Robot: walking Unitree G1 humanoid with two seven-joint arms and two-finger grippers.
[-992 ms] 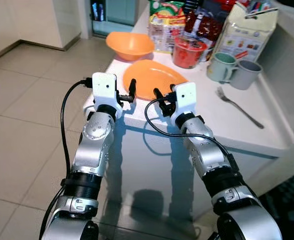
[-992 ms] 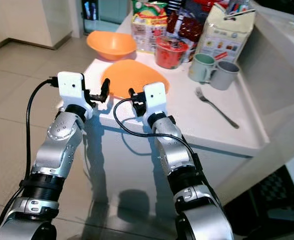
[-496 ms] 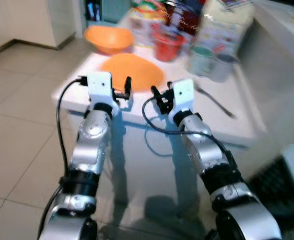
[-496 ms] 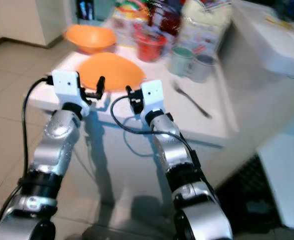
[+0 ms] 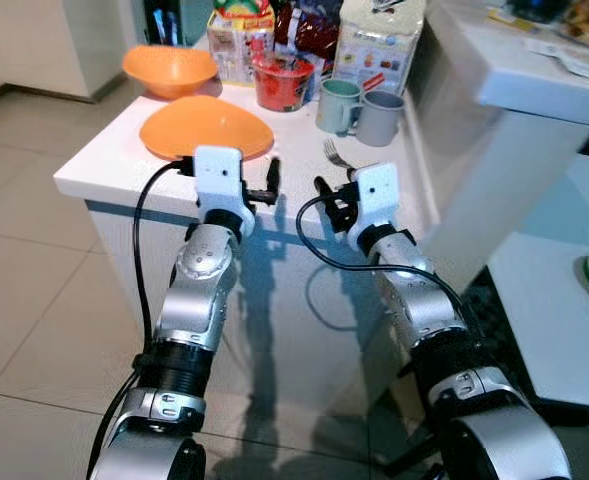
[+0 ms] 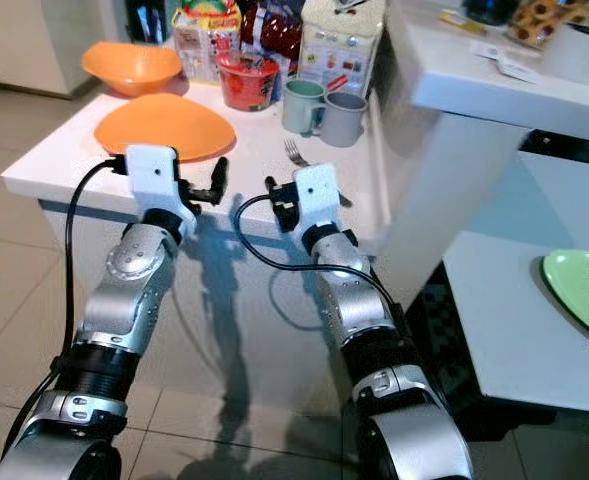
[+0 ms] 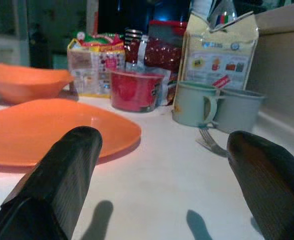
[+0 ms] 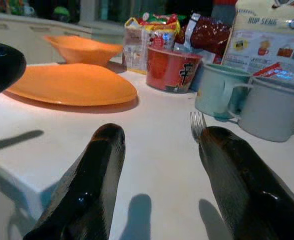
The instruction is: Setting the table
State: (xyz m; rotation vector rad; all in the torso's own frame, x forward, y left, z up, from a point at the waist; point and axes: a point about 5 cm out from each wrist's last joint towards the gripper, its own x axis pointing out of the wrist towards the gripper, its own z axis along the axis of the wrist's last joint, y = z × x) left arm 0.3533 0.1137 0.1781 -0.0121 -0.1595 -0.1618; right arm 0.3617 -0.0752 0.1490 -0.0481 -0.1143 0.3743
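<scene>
I see the fork (image 5: 336, 155) on the white surface (image 5: 104, 165) at 12 o'clock from my right gripper (image 5: 326, 196), handle running back toward it; both the right and the left gripper (image 5: 270, 182) have fingers spread, empty.

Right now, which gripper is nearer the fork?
Right. The right gripper hangs just short of the fork; the left gripper sits further off, nearer the orange plate.

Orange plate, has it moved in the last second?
No. The orange plate still lies before the orange bowl, beside the red noodle cup; only the camera shifted.
</scene>
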